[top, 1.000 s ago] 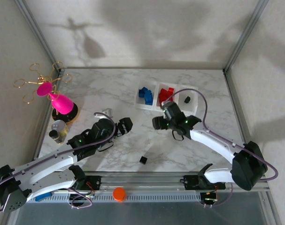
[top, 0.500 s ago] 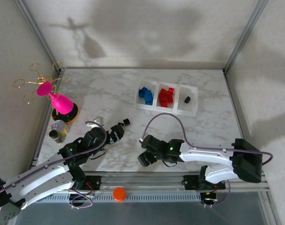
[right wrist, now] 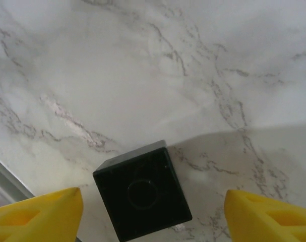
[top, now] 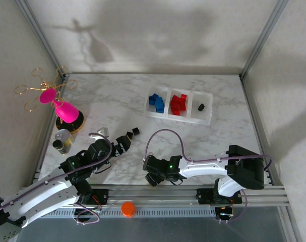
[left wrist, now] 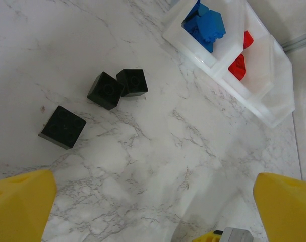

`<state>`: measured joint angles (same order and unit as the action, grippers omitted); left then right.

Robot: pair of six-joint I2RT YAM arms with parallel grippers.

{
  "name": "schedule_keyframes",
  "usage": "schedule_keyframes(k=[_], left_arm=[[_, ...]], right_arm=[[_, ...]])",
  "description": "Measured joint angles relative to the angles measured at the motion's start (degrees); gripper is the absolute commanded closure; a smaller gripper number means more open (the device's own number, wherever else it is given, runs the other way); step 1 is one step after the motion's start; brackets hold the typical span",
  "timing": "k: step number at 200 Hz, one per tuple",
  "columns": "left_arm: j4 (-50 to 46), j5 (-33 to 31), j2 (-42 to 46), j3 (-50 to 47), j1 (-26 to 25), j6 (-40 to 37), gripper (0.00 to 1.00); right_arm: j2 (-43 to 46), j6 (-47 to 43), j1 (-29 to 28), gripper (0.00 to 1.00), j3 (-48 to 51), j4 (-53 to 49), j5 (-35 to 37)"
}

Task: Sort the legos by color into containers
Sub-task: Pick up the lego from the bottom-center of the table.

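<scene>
Three black legos (left wrist: 106,90) lie loose on the marble ahead of my left gripper (left wrist: 153,212), which is open with nothing between its yellow fingers (left wrist: 19,204). From above, that gripper (top: 120,144) sits just short of those legos (top: 136,131). My right gripper (right wrist: 155,217) is open low over a lone black lego (right wrist: 142,191), its fingers (right wrist: 271,214) on either side and not touching. From above, it (top: 153,176) is near the front edge. The containers (top: 193,117) hold blue legos (top: 156,101), red legos (top: 179,103) and one black lego (top: 201,107).
A pink cone cup (top: 67,111) on a dark base, gold wire loops (top: 42,85) and a small jar (top: 62,140) stand at the left edge. An orange cap (top: 127,208) rests on the front rail. That rail's edge (right wrist: 6,184) lies close to the lone lego.
My right arm has swung back from the containers to the front edge and come down over the lone black lego. My left arm has drawn back a little toward the near left.
</scene>
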<state>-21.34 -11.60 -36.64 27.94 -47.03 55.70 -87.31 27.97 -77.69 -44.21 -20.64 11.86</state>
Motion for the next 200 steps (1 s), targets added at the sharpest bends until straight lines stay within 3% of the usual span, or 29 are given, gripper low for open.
schedule_keyframes(k=[70, 124, 200], left_arm=[[0.0, 0.0, -0.2, -0.1, 0.0, 0.1, 0.00], [0.0, 0.0, -0.2, -0.1, 0.0, 0.1, 0.00], [0.1, 0.0, -1.3, -0.1, 0.0, 0.0, 0.00]], right_arm=[[-2.5, 0.2, 0.0, 0.44, -2.0, 0.1, 2.1], [-3.0, 0.5, 0.1, 0.61, -2.0, 0.1, 2.5], [3.1, 2.6, 5.0, 0.66, -2.0, -0.4, 2.5]])
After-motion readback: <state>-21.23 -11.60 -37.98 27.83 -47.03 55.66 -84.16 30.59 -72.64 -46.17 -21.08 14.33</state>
